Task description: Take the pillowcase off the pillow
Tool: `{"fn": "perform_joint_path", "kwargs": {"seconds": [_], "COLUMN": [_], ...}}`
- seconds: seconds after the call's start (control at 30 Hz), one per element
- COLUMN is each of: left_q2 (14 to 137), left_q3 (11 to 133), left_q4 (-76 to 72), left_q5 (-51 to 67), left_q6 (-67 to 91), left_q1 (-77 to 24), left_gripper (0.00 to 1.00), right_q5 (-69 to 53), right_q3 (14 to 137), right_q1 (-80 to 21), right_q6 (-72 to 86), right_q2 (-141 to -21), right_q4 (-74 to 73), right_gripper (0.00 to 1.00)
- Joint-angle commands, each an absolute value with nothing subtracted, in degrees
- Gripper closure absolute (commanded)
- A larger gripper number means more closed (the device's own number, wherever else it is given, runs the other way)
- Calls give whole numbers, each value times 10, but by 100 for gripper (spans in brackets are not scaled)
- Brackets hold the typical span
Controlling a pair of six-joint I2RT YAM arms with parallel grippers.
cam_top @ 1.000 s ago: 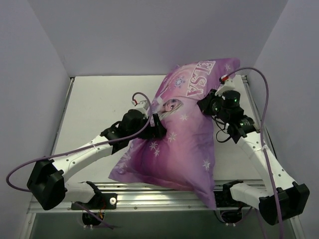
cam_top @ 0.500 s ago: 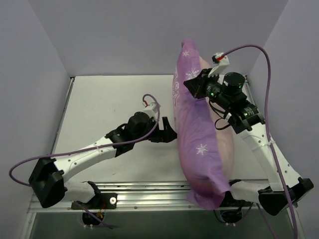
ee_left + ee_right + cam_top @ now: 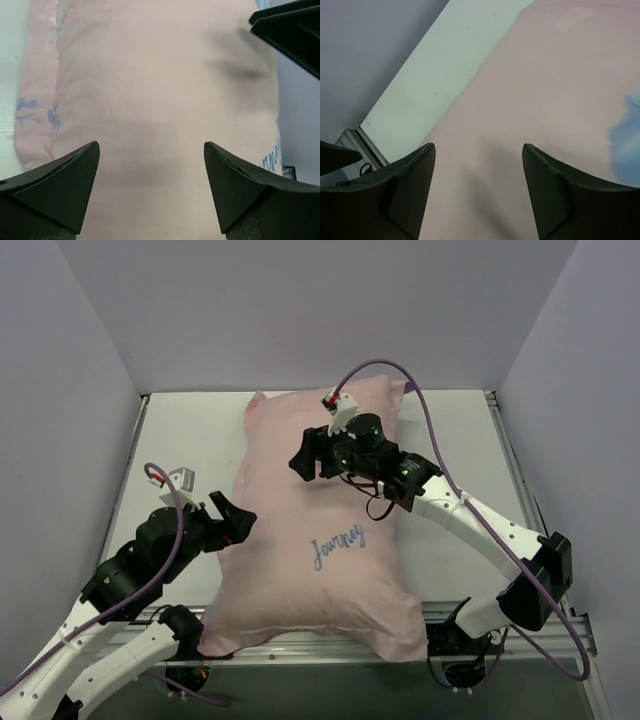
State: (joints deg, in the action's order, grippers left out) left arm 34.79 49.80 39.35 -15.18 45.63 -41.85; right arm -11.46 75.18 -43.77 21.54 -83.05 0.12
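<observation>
The pillowcase lies flat along the middle of the table, pale pink side up, blue script showing. It fully covers the pillow, which is hidden inside. My left gripper stands open at the case's left edge. In the left wrist view the pink pillowcase fills the space beyond the open left gripper. My right gripper hovers open over the case's far half, holding nothing. In the right wrist view the right gripper is spread above the pillowcase.
The white table shows left of the case and a narrower strip shows on its right. The case's near end overhangs the metal rail at the table's front edge. Grey walls close in on three sides. Part of the right gripper shows in the left wrist view.
The pillowcase went from purple side up, through standing on edge, to lying flat pink side up. My right gripper let go and opened. My left arm drew back toward the near left.
</observation>
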Motion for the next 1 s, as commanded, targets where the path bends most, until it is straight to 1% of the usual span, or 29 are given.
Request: {"fn": "perform_joint_path", "kwargs": {"seconds": [0.0,0.03,0.07,0.1,0.13,0.17,0.23,0.3,0.47,0.5,0.53,0.57,0.6,0.63,0.67,0.7,0.73,0.77,0.83,0.87,0.97], "left_q2": [337,341,344,351,366,373,391,417,508,529,576,602,630,685,711,738,785,807,871,888,921], "left_q3": [544,551,553,553,551,545,533,506,472,474,477,482,489,513,529,548,596,625,689,748,827], "left_q4": [509,512,512,508,501,483,457,411,305,291,278,252,237,225,197,184,174,158,155,157,157], "left_q5": [-216,-216,-214,-210,-199,-191,-173,-163,-166,-171,-174,-176,-166,-154,-140,-118,-113,-110,-103,-99,-103], "left_q6": [432,430,427,425,424,424,423,428,418,403,394,386,372,364,356,344,337,325,293,283,259], "left_q1": [-414,-414,-413,-413,-414,-414,-413,-413,-392,-385,-369,-359,-346,-332,-308,-299,-291,-291,-291,-291,-289], "left_gripper": [6,6,6,6,6,6,6,6,6,6,6,6,6,6,6,6,6,6,6,6,6], "right_q5": [-44,-30,-14,33,54,76,135,142,66,59,52,30,19,11,7,8,7,8,10,11,26], "right_q3": [806,808,808,803,801,796,774,751,634,611,587,535,511,490,456,445,437,433,442,450,495], "right_q1": [-433,-432,-432,-432,-427,-425,-420,-417,-423,-433,-442,-451,-474,-488,-503,-538,-556,-575,-620,-631,-650], "right_q6": [195,191,181,176,172,167,163,162,184,198,232,249,268,308,327,343,366,373,378,370,344], "right_q2": [-799,-795,-786,-782,-778,-770,-762,-750,-725,-721,-715,-701,-695,-691,-685,-685,-689,-693,-709,-728,-753], "right_q4": [3,-8,-24,-44,-54,-65,-94,-114,-127,-114,-101,-84,-43,-26,13,34,50,64,91,97,77], "right_gripper": [33,26,23,20,16,15,14,14,16,16,17,17,17,18,18,19,19,20,20,20,20]}}
